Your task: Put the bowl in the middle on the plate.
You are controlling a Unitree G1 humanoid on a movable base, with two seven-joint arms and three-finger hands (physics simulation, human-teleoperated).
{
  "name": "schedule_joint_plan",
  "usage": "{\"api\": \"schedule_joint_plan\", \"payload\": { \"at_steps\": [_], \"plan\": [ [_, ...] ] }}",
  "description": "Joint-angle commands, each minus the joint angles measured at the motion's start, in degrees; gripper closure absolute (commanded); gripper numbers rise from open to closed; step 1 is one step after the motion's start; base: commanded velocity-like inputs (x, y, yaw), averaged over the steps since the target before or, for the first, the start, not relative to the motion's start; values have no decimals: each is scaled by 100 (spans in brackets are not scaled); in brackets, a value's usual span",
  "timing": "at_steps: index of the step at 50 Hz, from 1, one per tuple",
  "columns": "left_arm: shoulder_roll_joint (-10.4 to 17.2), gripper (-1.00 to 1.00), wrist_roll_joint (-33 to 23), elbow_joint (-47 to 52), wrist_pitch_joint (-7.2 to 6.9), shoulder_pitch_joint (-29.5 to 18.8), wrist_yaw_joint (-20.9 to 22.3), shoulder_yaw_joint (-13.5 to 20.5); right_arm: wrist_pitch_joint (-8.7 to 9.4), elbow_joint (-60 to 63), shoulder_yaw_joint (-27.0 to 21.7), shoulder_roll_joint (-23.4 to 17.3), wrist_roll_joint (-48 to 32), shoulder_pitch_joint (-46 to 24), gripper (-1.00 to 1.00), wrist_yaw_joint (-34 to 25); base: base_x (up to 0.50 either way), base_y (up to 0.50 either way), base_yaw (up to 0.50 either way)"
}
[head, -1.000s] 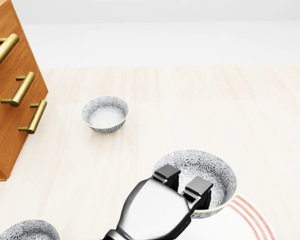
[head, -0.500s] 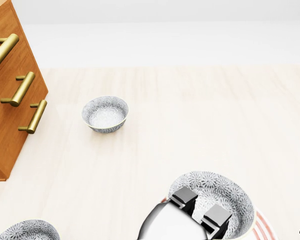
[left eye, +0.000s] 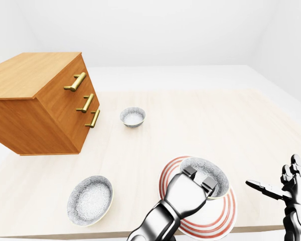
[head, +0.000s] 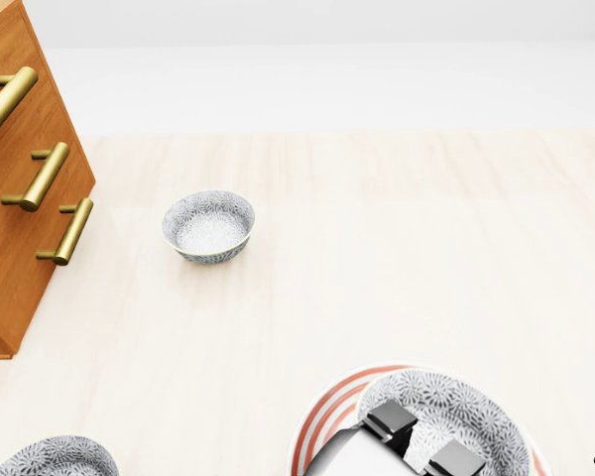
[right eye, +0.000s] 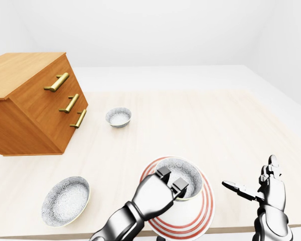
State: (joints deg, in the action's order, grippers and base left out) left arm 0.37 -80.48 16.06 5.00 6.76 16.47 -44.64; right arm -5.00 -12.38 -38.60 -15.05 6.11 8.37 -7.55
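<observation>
The left hand (left eye: pixel 184 195) pinches the rim of the bowl (left eye: pixel 209 169), fingers closed over its edge. That bowl, grey-patterned, cream-rimmed and empty, is over the red-ringed plate (left eye: pixel 224 222); contact is unclear. The right hand (left eye: pixel 292 182) spreads open, holding nothing. A second bowl (left eye: pixel 133 116) and a third bowl (left eye: pixel 89 200) on the table (left eye: pixel 215 125) are empty too.

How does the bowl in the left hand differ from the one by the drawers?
The held bowl is over the red-ringed plate; the far bowl sits directly on the table. The left hand grips the held bowl's rim; nothing touches the far bowl. The held bowl looks larger, but it is nearer the camera. Both have the same grey flowered pattern.
</observation>
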Motion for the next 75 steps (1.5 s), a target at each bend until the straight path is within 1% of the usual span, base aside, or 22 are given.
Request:
{"api": "schedule_joint_plan", "payload": {
  "at_steps": [1,11,13,19,20,21,25,30,35,41,46,55,63,75],
  "plan": [
    [-39,100,42,-91,0,-58,-161,19,0,38,-10,18,-10,7,-100,-9,0,0,0],
    [-38,100,-67,-283,0,-72,-317,92,0,27,-19,25,-11,15,-100,-17,0,0,0],
    [10,100,-163,-344,0,-8,-434,56,0,-52,-8,3,-15,-17,-100,-6,0,0,0],
    [21,100,-118,-336,0,-24,-353,133,0,-26,-2,-1,5,7,-100,2,0,0,0],
    [1,100,-57,-309,0,-25,-348,162,0,-77,3,-5,-3,-6,-100,1,0,0,0],
    [-16,100,53,-323,0,30,-235,178,0,-137,17,-13,-20,-23,-100,12,0,0,0],
    [51,100,24,-389,0,-8,-288,243,0,-124,45,-35,-20,-23,-100,31,0,0,0],
    [12,100,8,-474,0,-60,-282,322,0,-20,42,-26,-24,-17,-100,24,0,0,0],
    [21,100,-11,-472,0,-36,-283,316,0,19,19,1,-38,5,-100,8,0,0,0],
    [87,100,17,-454,0,50,-246,227,0,33,1,10,-60,-3,-100,6,0,0,0],
    [114,100,-179,-678,0,78,-561,158,0,-97,18,-16,-57,-28,-100,12,0,0,0],
    [107,100,-135,-620,0,85,-428,153,0,-108,33,-25,-49,-25,-100,33,0,0,0],
    [116,100,-190,-669,0,110,-501,113,0,-28,28,-17,-47,-6,-100,32,0,0,0],
    [95,100,-197,-746,0,73,-541,151,0,-56,35,-37,-51,-34,-100,49,0,0,0]
  ]
}}
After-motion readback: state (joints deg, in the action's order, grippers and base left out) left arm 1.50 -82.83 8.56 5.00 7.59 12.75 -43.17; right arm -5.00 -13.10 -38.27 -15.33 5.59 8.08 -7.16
